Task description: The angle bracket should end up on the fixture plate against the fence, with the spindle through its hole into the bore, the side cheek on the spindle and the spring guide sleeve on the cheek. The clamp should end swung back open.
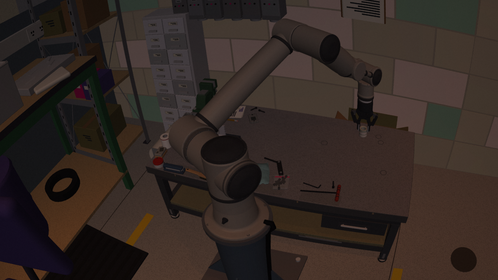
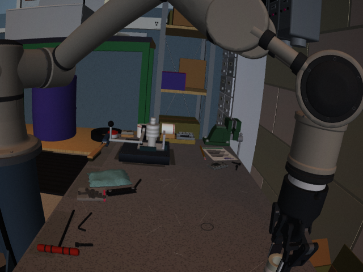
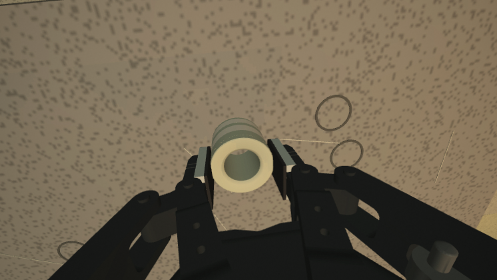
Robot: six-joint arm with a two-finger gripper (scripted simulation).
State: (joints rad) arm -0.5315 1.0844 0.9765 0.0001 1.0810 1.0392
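Observation:
My gripper is at the far right end of the bench, its fingers closed around the cream spring guide sleeve, a short ribbed tube standing upright on the benchtop. At the opposite end of the bench the dark fixture plate carries the spindle standing upright with stacked pale parts on it. The clamp's thin arm with a black ball knob rises at the plate's left. In the side camera the arm hides the fixture.
The bench's far edge lies just beyond the gripper, with a brown box behind it. Faint ring marks dot the benchtop nearby. Hex keys and a red-handled T-wrench, a green cloth and a green vise lie farther along.

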